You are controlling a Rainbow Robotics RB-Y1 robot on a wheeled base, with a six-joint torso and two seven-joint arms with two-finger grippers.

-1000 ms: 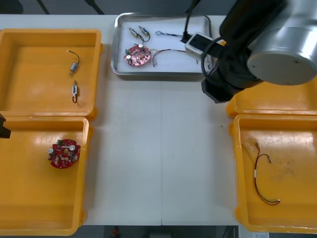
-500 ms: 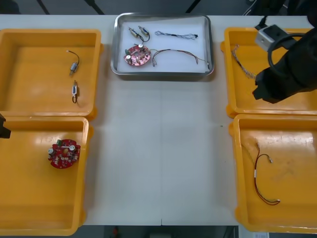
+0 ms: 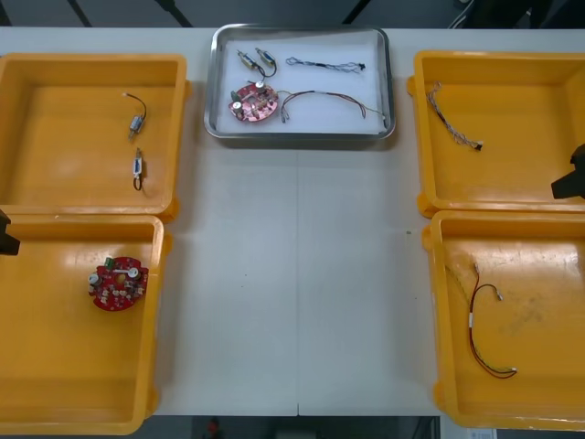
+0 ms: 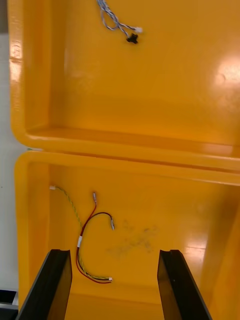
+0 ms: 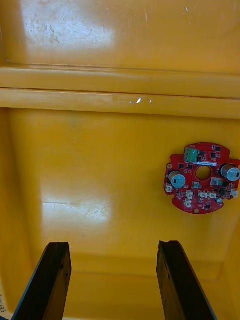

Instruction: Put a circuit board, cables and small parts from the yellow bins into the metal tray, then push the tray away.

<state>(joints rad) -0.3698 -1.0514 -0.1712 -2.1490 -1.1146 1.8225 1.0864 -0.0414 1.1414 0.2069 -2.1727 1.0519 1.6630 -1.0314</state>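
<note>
Right end effector (image 4: 112, 287) hangs open above the yellow plastic bins on its side of the light table (image 3: 302, 274), its black fingers (image 4: 50, 285) wide apart and gripping nothing. Below the gap between them, on the floor of the near right yellow bin (image 4: 30, 210), lies a thin red and yellow cable (image 4: 85, 240). Past the fingertips, in the far right yellow bin (image 4: 45, 100), rests a twisted blue and white cable (image 4: 116, 22). The left end effector (image 5: 115, 285) is likewise spread open and empty over the near left yellow bin (image 5: 30, 200), where a round red circuit board (image 5: 202, 177) lies beyond one finger and apart from it. The far left yellow bin (image 3: 91, 64) holds two loose small metal parts (image 3: 135, 123). Well apart from both end effectors, at the table's far edge between the two far bins, stands the shallow metal tray with a white inside (image 3: 302, 137). It carries a second red circuit board (image 3: 254, 101), a pair of small metal parts with leads (image 3: 256, 61), a thin blue and white cable (image 3: 324, 64) and another red and yellow cable (image 3: 329, 99). By the look of it, the loading is largely done, since a board, cables and parts are all in the tray. A blue and white cable lies there too, so no pick seems to remain. The closing push seems either still due or only just finished; the pictures do not settle which.
</note>
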